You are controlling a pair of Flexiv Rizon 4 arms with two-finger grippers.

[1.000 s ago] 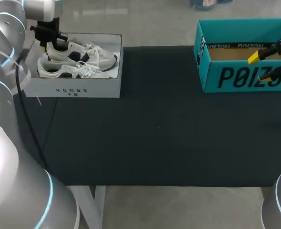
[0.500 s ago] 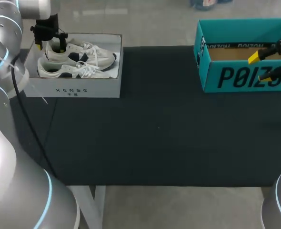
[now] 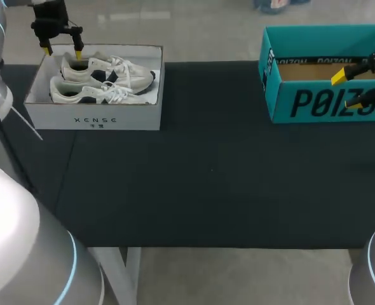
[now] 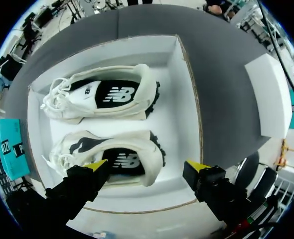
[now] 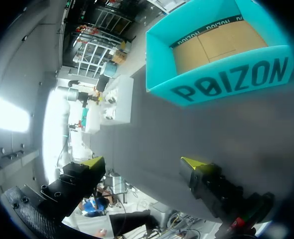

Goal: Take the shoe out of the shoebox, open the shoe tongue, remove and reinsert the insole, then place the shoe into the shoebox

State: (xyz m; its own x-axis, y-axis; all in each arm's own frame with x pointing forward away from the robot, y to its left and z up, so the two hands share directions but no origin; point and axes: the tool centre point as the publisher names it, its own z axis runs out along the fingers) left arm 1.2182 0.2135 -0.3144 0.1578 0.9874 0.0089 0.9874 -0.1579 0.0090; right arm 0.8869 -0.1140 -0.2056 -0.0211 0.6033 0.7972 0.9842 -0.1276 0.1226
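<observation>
White shoebox [image 3: 95, 119] on dark table [image 3: 206, 171], top open. Two white shoes inside it, side by side, heels at its left end: far shoe [image 3: 108, 68], near shoe [image 3: 89, 93]. Left gripper [image 3: 62, 51] above shoebox's far-left corner, over far shoe's heel, fingers wide apart, holding nothing. Teal box [image 3: 327, 101] well right of shoebox. Right gripper [image 3: 347, 89] there too, fingers spread, empty.
</observation>
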